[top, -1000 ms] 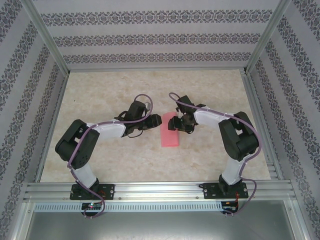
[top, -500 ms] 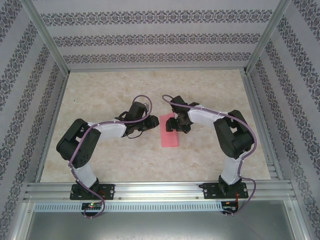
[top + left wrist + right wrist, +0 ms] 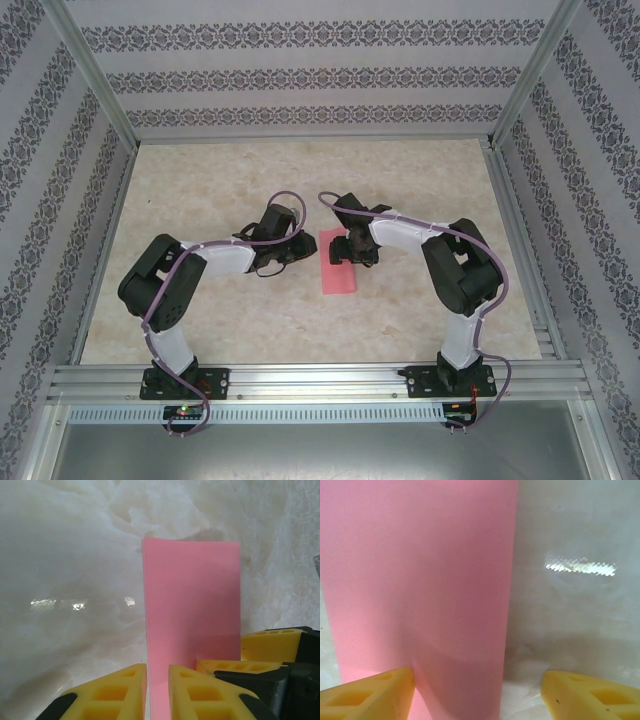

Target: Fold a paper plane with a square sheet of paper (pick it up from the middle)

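The square sheet of paper (image 3: pixel 340 272) lies on the table as a narrow pink strip, folded in half. My left gripper (image 3: pixel 308 247) is at the strip's far left edge. In the left wrist view the paper (image 3: pixel 192 595) has its long left edge running into the slim gap between my yellow fingers (image 3: pixel 112 692); the left gripper (image 3: pixel 157 695) is nearly closed, and a gap still shows. My right gripper (image 3: pixel 347 247) faces it from the right. In the right wrist view it (image 3: pixel 477 697) stands wide open over the paper (image 3: pixel 420 570), one fingertip (image 3: pixel 375 695) on the pink.
The marble-patterned table (image 3: pixel 300 180) is ringed by aluminium rails (image 3: pixel 320 378) and patterned walls. The right gripper's yellow fingers (image 3: pixel 272 640) show at the lower right of the left wrist view, close beside my left fingers.
The left jaws have narrowed around the paper's edge. The right gripper has turned a little over the strip and opened wider. The paper has stayed in place.
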Robot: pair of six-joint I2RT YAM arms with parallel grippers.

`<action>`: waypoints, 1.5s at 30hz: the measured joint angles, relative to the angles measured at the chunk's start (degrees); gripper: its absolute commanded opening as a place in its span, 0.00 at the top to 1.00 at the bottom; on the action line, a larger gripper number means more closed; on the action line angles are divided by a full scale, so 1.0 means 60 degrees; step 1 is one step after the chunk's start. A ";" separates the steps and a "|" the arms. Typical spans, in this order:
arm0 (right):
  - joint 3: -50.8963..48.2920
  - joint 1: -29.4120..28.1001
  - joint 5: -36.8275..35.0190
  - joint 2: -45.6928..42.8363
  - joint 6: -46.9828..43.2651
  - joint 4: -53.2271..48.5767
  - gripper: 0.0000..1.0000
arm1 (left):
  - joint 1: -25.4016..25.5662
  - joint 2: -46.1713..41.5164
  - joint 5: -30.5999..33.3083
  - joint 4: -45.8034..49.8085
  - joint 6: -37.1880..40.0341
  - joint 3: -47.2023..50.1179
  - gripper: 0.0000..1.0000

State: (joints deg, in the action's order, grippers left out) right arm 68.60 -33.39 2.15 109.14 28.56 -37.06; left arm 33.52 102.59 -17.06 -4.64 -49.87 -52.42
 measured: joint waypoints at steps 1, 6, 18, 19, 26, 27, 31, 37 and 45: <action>0.0011 0.0000 -0.0004 0.0015 0.0047 -0.0004 0.28 | 0.0000 0.0040 -0.0036 -0.0004 0.0000 -0.0029 0.83; 0.0051 0.0000 -0.0004 0.0044 0.0113 -0.0040 0.28 | 0.0000 0.0160 -0.0127 -0.0004 0.0000 -0.0127 0.86; 0.0051 0.0000 -0.0033 0.0106 0.0036 -0.0055 0.30 | 0.0000 0.0517 -0.0495 0.0007 0.0018 -0.0484 0.91; 0.0051 0.0000 -0.0036 0.0106 0.0007 -0.0066 0.30 | 0.0000 0.0517 -0.0492 0.0007 0.0033 -0.0525 0.90; 0.0098 0.0000 -0.0073 0.0149 -0.0120 -0.0124 0.30 | 0.0000 0.0517 -0.0503 0.0015 0.0087 -0.0652 0.91; 0.0113 0.0000 -0.0073 0.0168 -0.0142 -0.0149 0.30 | 0.0000 0.0517 -0.0503 0.0018 0.0087 -0.0663 0.91; 0.0160 0.0000 -0.0073 0.0208 -0.0182 -0.0200 0.30 | 0.0000 0.0568 -0.0510 0.0022 0.0087 -0.0670 0.92; 0.0215 0.0000 -0.0073 0.0248 -0.0178 -0.0255 0.29 | 0.0000 0.0608 -0.0499 0.0040 0.0084 -0.0670 0.93; 0.0237 0.0000 -0.0073 0.0277 -0.0219 -0.0295 0.29 | 0.0000 0.0659 -0.0539 0.0040 0.0084 -0.0685 0.94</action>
State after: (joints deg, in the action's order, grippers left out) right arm 70.02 -33.39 1.72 110.80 27.24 -38.83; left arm 33.52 106.54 -20.29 -4.40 -49.36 -56.53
